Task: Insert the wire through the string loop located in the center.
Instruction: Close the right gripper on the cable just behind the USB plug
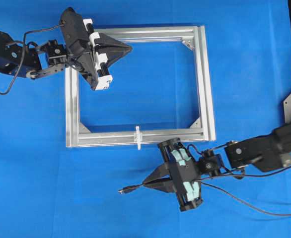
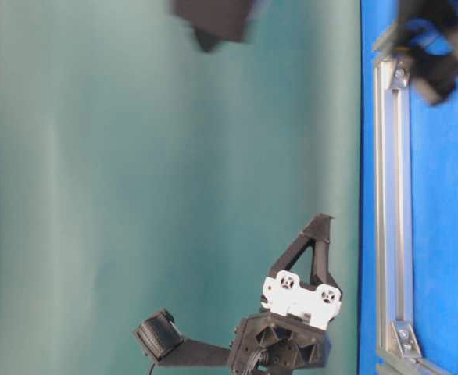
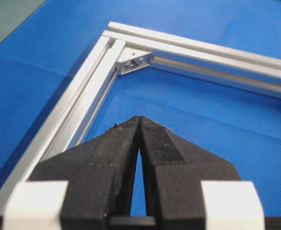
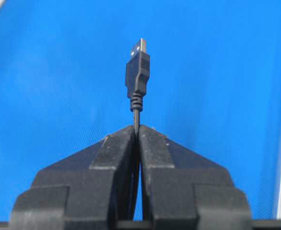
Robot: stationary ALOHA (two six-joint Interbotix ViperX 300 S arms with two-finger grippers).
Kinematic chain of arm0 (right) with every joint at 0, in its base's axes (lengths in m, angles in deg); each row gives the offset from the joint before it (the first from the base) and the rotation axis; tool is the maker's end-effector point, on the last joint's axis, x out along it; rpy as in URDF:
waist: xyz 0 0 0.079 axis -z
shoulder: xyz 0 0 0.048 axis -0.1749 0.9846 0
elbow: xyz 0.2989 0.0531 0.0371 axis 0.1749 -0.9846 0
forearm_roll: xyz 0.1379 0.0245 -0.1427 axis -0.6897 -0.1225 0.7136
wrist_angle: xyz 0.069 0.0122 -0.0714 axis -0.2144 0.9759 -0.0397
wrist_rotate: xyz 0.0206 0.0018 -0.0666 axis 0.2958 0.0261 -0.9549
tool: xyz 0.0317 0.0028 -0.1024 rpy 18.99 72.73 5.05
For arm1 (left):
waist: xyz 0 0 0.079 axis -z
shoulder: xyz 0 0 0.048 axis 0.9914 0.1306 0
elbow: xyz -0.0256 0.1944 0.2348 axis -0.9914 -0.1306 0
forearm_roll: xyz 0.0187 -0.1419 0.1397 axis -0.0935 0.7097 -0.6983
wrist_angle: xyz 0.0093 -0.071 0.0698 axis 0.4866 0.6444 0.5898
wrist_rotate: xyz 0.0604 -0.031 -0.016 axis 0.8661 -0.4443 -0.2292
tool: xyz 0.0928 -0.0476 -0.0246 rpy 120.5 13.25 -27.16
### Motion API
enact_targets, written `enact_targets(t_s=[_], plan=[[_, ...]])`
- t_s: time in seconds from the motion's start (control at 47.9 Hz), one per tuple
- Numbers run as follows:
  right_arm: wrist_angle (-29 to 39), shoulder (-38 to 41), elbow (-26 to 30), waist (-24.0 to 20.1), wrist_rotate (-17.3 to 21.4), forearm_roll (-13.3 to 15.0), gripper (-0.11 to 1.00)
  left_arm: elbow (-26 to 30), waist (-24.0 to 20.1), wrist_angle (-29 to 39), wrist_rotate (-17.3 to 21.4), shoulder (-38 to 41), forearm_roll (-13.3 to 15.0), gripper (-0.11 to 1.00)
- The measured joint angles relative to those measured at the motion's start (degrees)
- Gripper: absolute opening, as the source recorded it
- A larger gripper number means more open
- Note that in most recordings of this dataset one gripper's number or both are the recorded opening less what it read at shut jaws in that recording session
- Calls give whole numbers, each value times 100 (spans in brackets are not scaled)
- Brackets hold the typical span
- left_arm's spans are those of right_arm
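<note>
Wire, thin black cable, is pinched by the right gripper just behind its dark plug, leaving the tip free to thread the tiny white string loop on the silver aluminium frame. Left gripper hovers pressed together, empty.

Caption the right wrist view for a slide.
Right hand shut on the wire just behind its plug, which points straight ahead over blue cloth.

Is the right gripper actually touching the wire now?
Touching. The right wrist view shows the right gripper shut on the wire just behind its plug, which sticks out past the fingertips.
</note>
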Motion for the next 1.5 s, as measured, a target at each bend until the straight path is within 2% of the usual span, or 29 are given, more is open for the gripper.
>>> enact_targets(t_s=[0.209,0.46,1.504], plan=[[606,-606,62,0,-26,9,-3,0,0,0,0,-9,0,0],[1143,-844,185,0,-44,9,-3,0,0,0,0,-18,-9,0],[1160,-844,185,0,-62,18,-3,0,-9,0,0,-18,-9,0]])
